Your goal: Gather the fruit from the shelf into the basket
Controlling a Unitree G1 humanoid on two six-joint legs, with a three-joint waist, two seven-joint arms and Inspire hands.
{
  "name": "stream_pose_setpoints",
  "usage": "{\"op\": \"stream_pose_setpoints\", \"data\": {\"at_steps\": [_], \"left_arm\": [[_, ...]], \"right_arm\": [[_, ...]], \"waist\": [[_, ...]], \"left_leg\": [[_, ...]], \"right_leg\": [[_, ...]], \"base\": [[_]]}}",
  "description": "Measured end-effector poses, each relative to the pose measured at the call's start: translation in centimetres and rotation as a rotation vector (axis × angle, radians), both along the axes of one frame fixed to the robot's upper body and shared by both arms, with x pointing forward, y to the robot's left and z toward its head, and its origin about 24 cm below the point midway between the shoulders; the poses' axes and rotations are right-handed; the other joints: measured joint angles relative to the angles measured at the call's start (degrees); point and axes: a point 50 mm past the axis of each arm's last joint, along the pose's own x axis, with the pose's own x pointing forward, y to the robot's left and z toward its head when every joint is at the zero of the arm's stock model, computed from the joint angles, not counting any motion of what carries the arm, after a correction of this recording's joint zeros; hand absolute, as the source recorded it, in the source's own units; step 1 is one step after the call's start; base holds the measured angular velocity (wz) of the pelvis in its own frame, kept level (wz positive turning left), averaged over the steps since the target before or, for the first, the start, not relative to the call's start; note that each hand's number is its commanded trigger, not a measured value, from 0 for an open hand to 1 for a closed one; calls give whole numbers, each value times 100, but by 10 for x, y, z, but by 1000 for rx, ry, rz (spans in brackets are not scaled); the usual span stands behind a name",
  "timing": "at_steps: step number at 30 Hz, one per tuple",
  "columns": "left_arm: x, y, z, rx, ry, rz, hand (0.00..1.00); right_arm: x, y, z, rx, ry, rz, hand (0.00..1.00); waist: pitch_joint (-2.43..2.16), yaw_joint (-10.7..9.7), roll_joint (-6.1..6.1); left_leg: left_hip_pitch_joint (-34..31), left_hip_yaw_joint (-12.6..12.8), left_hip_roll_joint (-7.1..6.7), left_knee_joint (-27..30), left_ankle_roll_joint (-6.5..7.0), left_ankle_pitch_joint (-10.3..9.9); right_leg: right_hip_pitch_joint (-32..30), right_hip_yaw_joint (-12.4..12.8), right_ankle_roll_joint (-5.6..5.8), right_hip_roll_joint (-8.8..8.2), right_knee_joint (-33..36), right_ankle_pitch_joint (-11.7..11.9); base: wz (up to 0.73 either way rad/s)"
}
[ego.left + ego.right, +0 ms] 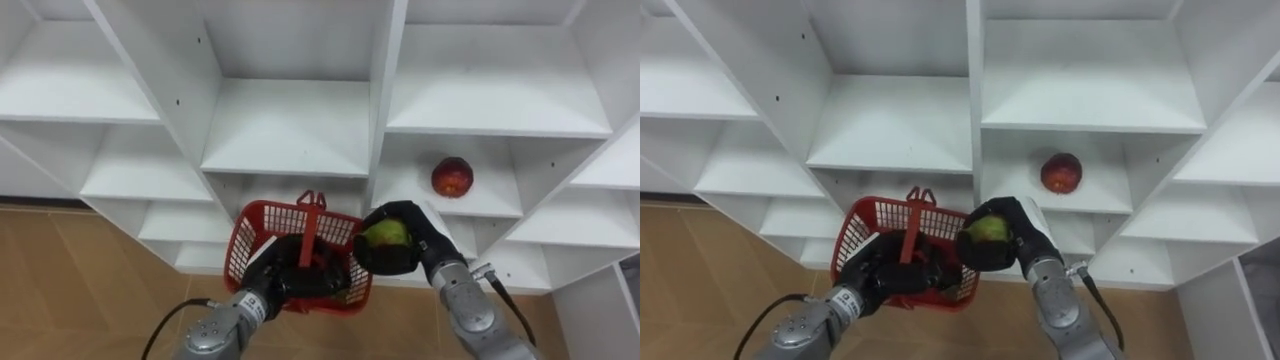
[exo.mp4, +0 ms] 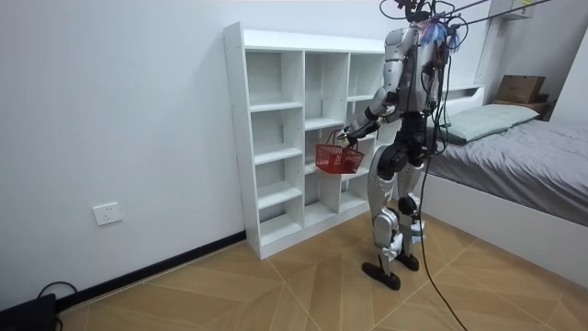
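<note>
green fruit (image 1: 385,233), clasped by the right hand (image 1: 425,250), could be dropped outside the basket (image 1: 245,245) gripped by the left hand (image 1: 285,278) if released early.

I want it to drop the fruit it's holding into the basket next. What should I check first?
1. Right hand curled firmly round the green fruit: ok.
2. Left hand gripping the red basket by its handle: ok.
3. Fruit above the basket's opening: cannot tell. It sits at the basket's right rim, and it may be beside the opening, not over it.
4. Room inside the basket: cannot tell, because the left hand hides much of the inside.
5. All fruit collected: not ok. A red fruit lies on a shelf up and to the right of the hands.
</note>
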Motion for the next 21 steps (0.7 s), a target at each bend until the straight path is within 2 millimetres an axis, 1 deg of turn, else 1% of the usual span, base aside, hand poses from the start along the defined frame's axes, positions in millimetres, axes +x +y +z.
{"op": "stream_pose_setpoints", "data": {"at_steps": [2,5,13,15,21], "left_arm": [[1,-1,1,-3,-7,-1,100],[3,-3,5,-12,-25,-6,100],[4,-6,6,-15,-28,-15,100],[4,-9,7,-13,-32,-34,100],[2,-16,6,-13,-30,-69,100]], "right_arm": [[1,0,1,-1,-5,2,100],[2,2,1,-7,-9,8,100],[10,7,9,-2,-51,2,100],[13,13,12,10,-66,9,100],[19,20,18,76,-80,-16,100]], "waist": [[24,0,3],[31,-2,-1],[37,-2,-12],[45,-4,-25],[72,-18,-70]], "left_leg": [[-10,-1,1,0,0,0],[-48,2,3,-5,0,0],[-124,12,7,0,-1,0],[-122,16,7,1,-1,1],[-114,21,7,9,-2,1]], "right_leg": [[-6,-1,0,2,0,0],[-45,7,-1,6,-1,0],[-125,63,-3,11,-6,2],[-125,65,-3,10,-6,2],[-110,53,-3,8,-8,2]], "base": [[0],[-1],[-1],[0],[0]]}}
